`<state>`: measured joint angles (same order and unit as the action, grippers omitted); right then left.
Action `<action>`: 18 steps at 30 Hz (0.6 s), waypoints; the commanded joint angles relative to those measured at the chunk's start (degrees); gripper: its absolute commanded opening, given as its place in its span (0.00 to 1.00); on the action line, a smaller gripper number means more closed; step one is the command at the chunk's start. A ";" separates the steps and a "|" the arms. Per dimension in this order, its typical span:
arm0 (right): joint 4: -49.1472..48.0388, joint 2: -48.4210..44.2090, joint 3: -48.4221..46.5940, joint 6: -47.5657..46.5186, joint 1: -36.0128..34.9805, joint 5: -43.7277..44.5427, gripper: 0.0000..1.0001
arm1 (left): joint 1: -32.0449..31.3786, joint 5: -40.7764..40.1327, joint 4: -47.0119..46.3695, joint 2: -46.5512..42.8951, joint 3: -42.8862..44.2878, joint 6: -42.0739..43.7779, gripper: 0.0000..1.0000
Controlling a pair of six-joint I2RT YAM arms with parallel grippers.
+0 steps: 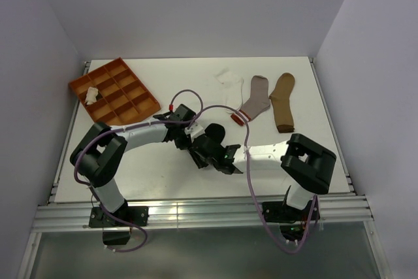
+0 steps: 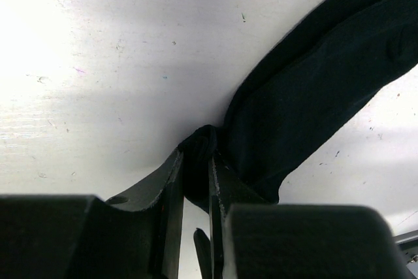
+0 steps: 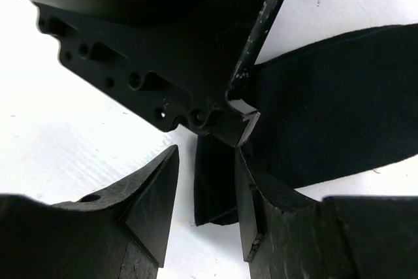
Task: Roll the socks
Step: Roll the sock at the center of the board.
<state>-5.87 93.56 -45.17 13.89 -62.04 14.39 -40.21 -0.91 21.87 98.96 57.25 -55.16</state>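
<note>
The black sock (image 2: 313,89) lies flat on the white table. My left gripper (image 2: 196,164) is shut on its bunched end. In the right wrist view the same black sock (image 3: 326,109) spreads to the right, and a flap of it hangs between the fingers of my right gripper (image 3: 208,161), which is open and not pinching it. Both grippers meet mid-table, left gripper (image 1: 191,135) and right gripper (image 1: 210,151), and they hide part of the black sock from above. A white sock (image 1: 228,78), a grey sock with a red-striped cuff (image 1: 255,99) and a tan sock (image 1: 284,102) lie at the back.
An orange compartment tray (image 1: 130,89) sits at the back left with a pale rolled sock (image 1: 91,94) in one cell. The left gripper's black body (image 3: 163,63) hangs just above the right gripper's fingers. Walls close in the table on three sides.
</note>
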 commanded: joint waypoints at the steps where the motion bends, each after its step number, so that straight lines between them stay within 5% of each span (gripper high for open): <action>1: 3.41 1.80 -2.30 -0.27 -0.89 2.40 0.47 | -0.31 -1.47 4.68 2.03 -0.13 2.07 0.04; 18: 11.23 8.92 -5.19 3.42 -1.68 5.30 0.42 | -0.31 -1.12 4.59 0.45 -1.44 1.98 0.11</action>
<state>-1.10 98.52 -48.93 16.45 -63.51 20.56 -39.18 0.27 22.06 99.00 57.23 -55.18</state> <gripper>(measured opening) 0.429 0.218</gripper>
